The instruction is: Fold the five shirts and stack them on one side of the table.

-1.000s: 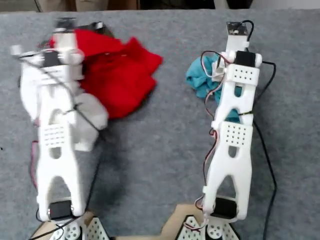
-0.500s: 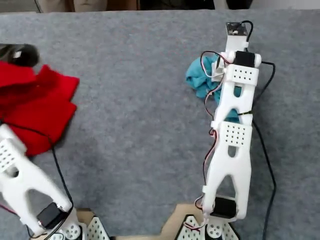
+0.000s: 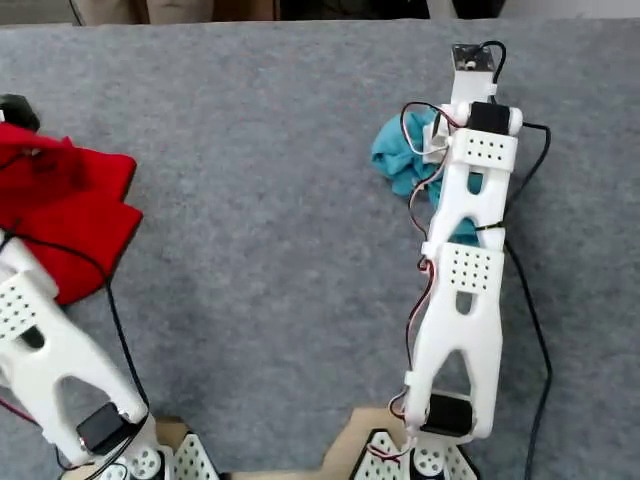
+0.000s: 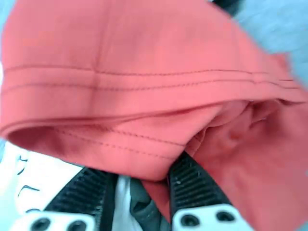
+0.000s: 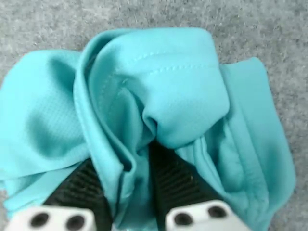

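Note:
A red shirt (image 3: 65, 215) lies bunched at the table's left edge, partly cut off by the high view's border. In the left wrist view its hemmed fold (image 4: 144, 96) hangs over my left gripper (image 4: 144, 175), which is shut on the red cloth caught between the black pads (image 4: 190, 185). A crumpled teal shirt (image 3: 398, 160) sits at the back right, beside my right arm (image 3: 470, 230). My right gripper (image 5: 127, 166) is shut on a ridge of the teal shirt (image 5: 159, 96).
Grey felt covers the table (image 3: 260, 250), with a wide bare stretch between the two arms. My left arm (image 3: 50, 350) slants across the front left corner. Black cables trail beside both arms. A white patch (image 4: 21, 185) shows under the red cloth.
My left arm has swung to the left and dragged the red shirt from the back middle-left to the table's left edge. The whitish garment under it has gone from view. The right arm has kept still.

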`<state>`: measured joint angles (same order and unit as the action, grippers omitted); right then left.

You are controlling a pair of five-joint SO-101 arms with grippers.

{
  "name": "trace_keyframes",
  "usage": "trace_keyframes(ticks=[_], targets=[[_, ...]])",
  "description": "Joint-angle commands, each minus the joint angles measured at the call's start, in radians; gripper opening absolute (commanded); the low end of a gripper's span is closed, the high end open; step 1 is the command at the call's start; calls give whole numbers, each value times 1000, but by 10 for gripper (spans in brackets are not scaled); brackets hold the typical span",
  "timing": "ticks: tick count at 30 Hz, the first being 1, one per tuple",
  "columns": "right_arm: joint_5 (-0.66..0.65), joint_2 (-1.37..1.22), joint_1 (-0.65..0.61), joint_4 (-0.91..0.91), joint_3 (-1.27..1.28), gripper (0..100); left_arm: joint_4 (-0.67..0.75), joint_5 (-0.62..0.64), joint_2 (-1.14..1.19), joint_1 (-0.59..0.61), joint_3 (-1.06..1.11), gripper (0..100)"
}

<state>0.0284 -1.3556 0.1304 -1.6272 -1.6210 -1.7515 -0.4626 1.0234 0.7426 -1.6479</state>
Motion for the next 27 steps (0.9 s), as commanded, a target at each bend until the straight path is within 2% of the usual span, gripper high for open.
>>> trace_keyframes(ticks=[1, 10, 12, 16, 21, 24, 27], targets=[[9, 2, 21, -5, -45, 5, -8, 15, -145, -98, -20, 24], [9, 2, 21, -5, -45, 5, -8, 18, -206, -172, -20, 29], [9, 2, 21, -5, -45, 5, -8, 17, -206, -175, -20, 74], [9, 2, 21, -5, -45, 5, -8, 20, -211, -146, -20, 226], [11, 2, 21, -5, -45, 5, -8, 17, -213, -103, -20, 315], [11, 2, 21, -5, -45, 5, -8, 18, -213, -77, -21, 310], [11, 2, 21, -5, -45, 5, -8, 21, -214, -64, -23, 259]])
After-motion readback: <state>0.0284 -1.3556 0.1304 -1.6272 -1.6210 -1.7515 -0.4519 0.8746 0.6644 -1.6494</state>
